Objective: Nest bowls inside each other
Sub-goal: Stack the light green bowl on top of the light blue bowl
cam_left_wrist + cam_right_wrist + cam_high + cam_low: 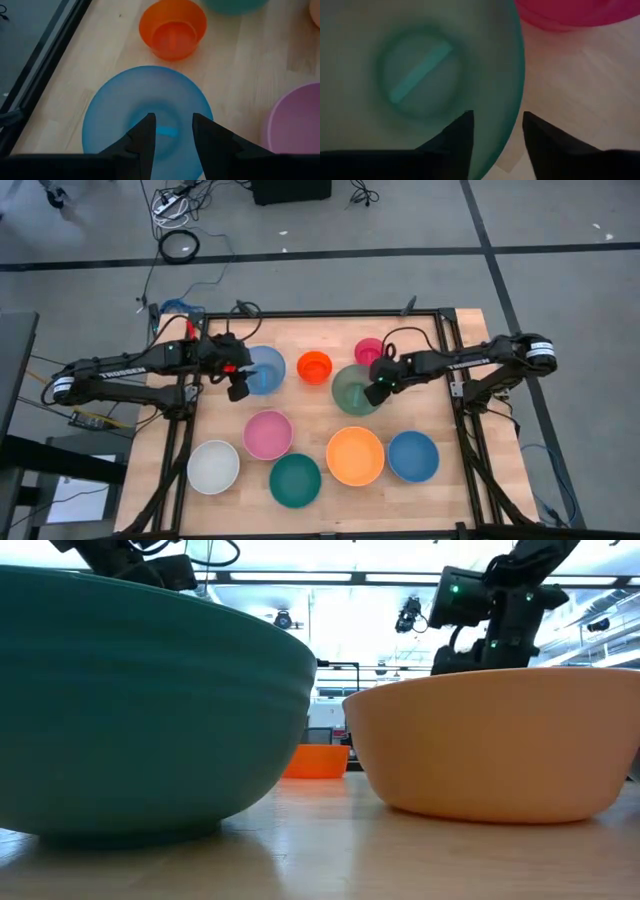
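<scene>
The left gripper hangs over the light blue bowl, fingers spread apart and holding nothing. Both fingertips point down into the bowl's hollow rather than either side of its wall, so a squeeze here would likely catch only air or skate off the smooth inside. The bowl would need to sit with its rim between the fingers for a grip. The small red-orange bowl stands just beyond this gripper, apart from the blue one; a careless sideways shove could knock it along the table.

The right gripper sits at the rim of the grey-green bowl, one finger inside the wall and the other outside. The fingers stand apart with the rim between them, and I cannot tell whether they have pinched it yet. The risk I judge greatest is here: a thin, slippery plastic edge held at one point may tip or swing when lifted, and the bowl could slip out. The magenta bowl lies just beside this gripper, near the grey-green rim, so a tilted lift could bump it.

Nearer the table's front edge, well away from both grippers, the white bowl, pink bowl, teal bowl, orange bowl and blue bowl stand separately. No bowl is inside another yet, so the whole nesting remains.
</scene>
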`<state>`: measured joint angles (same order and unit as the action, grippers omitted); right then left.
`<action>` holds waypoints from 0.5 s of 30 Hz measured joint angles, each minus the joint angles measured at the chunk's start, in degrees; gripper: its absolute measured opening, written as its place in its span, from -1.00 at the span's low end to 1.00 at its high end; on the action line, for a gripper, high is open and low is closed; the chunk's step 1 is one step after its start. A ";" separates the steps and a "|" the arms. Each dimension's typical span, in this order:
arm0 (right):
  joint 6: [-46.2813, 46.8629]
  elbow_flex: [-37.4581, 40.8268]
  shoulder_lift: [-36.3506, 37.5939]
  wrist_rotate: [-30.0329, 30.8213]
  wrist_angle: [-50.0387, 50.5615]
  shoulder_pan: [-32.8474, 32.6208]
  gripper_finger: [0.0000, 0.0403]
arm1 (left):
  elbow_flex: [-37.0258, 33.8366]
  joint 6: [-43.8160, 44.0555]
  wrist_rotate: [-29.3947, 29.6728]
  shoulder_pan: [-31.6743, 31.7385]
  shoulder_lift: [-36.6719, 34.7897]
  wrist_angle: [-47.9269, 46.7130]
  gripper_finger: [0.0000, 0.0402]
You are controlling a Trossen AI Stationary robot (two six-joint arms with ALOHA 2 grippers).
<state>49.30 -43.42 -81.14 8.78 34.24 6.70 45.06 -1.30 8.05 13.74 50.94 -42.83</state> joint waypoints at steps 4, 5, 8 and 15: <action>-1.51 0.00 -0.35 0.49 -0.50 0.00 -0.73 | 0.00 0.29 0.00 0.00 0.00 -2.23 -0.31; -2.43 0.00 -0.10 0.58 -0.91 0.01 -0.85 | 0.00 0.33 0.00 0.00 0.00 -2.79 -0.31; -4.10 0.00 1.20 0.45 -2.46 -0.04 -0.95 | 0.00 1.78 0.00 0.00 0.00 -4.85 -0.31; -4.85 0.00 6.72 4.08 -6.38 -0.61 -0.99 | 0.29 3.22 1.01 0.02 -1.50 -8.30 -0.31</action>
<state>44.45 -43.42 -74.42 12.86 27.86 6.09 45.34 1.92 9.06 13.76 49.44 -51.14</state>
